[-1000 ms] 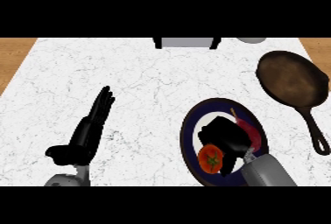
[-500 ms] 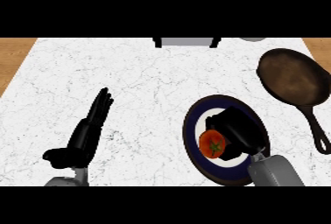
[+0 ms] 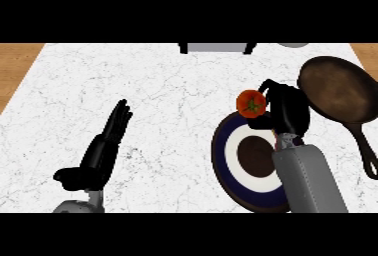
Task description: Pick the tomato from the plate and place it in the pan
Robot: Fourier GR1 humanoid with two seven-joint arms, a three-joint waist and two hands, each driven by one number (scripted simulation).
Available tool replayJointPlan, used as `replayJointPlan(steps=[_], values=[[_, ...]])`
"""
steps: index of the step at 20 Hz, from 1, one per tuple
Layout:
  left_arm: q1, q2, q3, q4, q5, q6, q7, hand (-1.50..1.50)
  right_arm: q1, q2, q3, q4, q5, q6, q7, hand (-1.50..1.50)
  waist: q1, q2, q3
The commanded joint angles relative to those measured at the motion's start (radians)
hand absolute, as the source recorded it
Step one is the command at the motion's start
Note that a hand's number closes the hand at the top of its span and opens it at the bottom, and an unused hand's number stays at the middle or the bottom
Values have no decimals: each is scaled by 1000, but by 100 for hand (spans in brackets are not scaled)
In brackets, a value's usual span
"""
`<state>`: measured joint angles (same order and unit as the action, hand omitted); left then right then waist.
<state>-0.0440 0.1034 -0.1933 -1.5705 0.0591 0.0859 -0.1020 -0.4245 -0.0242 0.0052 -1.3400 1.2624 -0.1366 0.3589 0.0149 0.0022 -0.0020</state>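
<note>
Tomato off plate, held in right hand.
Right hand (image 3: 286, 107) fingers curl on tomato (image 3: 251, 103), above plate (image 3: 225, 150) rim, left of pan (image 3: 339, 95). Left hand (image 3: 103, 145) fingers straight, resting on counter (image 3: 148, 80).

My right hand (image 3: 286, 107) curls round the tomato (image 3: 251, 103), just above the plate's (image 3: 224, 155) far rim and left of the pan (image 3: 341, 97). My left hand (image 3: 103, 147) rests open, well left of the plate.
</note>
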Motion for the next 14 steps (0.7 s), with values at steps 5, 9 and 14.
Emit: replayJointPlan(steps=[5, 9, 14], values=[[-54, -26, 13, 74, -2, -4, -38, 0, -290, 24, -98, 109, -9, -132, 352, 150, 3, 5, 2], [-26, -36, 4, 42, -13, 9, 1, 0, -221, 10, -161, 109, -47, -217, 308, 150, -12, -1, 2], [6, -1, 16, -8, -7, -20, 16, 0, -259, -115, -291, 253, -161, -331, 195, 150, -7, 0, 3]])
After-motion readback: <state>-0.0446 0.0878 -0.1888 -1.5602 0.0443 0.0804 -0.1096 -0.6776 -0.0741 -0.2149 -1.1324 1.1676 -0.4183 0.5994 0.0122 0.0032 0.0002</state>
